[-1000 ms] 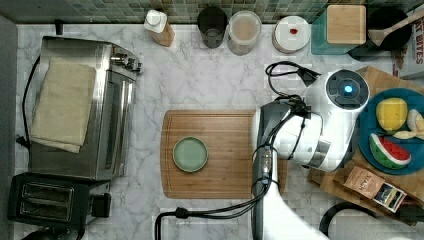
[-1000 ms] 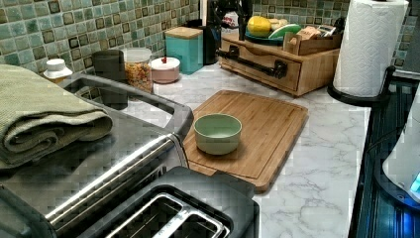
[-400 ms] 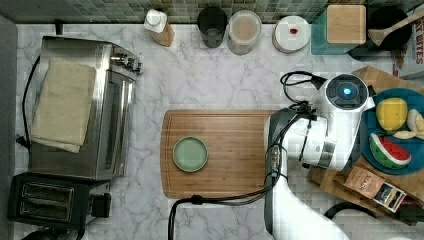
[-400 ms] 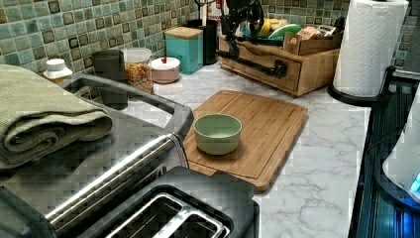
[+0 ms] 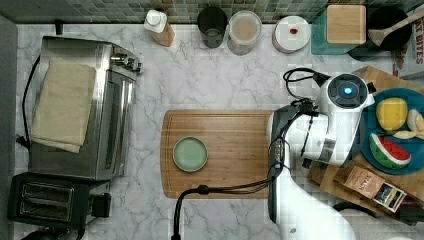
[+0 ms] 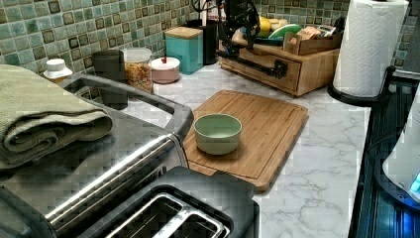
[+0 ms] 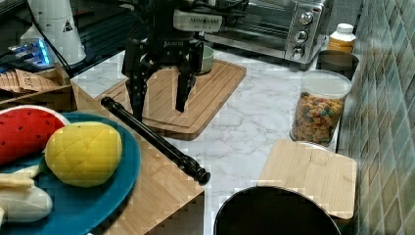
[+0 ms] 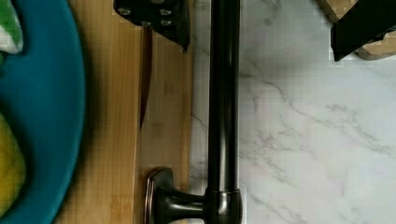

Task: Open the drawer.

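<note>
Drawer (image 7: 161,191) shut; hand (image 7: 157,105), spread wide and empty, has descended astride its handle (image 7: 154,140).

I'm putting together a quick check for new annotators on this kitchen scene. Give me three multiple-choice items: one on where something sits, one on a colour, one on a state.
1. Where is the green bowl?
A. on the cutting board
B. on the toaster oven
C. inside the drawer

2. What colour is the plate holding the toy fruit?
A. red
B. blue
C. white

3. How does the hand stand at the drawer handle?
A. shut on the handle
B. open, one finger on each side of the bar
C. shut on the bowl

Answers:
1 A, the top view shows the bowl resting on the board.
2 B, the right view shows a blue rim under the fruit.
3 B, the right view shows spread fingers straddling the bar.
</note>
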{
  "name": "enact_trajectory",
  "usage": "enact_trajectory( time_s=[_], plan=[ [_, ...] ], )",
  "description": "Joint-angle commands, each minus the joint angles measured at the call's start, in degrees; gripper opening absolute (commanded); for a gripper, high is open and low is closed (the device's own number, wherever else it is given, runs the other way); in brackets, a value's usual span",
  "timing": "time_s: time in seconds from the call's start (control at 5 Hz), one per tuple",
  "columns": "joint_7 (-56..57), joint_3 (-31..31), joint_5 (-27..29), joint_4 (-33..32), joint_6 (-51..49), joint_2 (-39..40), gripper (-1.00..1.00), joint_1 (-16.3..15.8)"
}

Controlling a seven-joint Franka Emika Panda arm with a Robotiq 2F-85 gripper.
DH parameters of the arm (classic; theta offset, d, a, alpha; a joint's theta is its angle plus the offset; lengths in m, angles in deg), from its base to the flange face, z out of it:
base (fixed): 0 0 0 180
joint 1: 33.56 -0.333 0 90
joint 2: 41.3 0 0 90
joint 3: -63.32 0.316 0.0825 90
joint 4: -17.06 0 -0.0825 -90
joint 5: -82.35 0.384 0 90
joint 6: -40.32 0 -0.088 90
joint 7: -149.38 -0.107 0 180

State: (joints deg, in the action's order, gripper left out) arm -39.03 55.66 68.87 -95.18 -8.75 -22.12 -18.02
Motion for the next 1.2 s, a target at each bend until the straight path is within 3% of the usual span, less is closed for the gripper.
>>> enact_trajectory(
  time_s=[0.2, 1.2],
  plan=[
    [0.11, -1.25, 0.75, 5.21, 0.57, 1.84, 1.00, 0.72],
    [6.30, -0.12, 4.21, 3.27, 9.13, 7.69, 1.00, 4.58]
  ],
)
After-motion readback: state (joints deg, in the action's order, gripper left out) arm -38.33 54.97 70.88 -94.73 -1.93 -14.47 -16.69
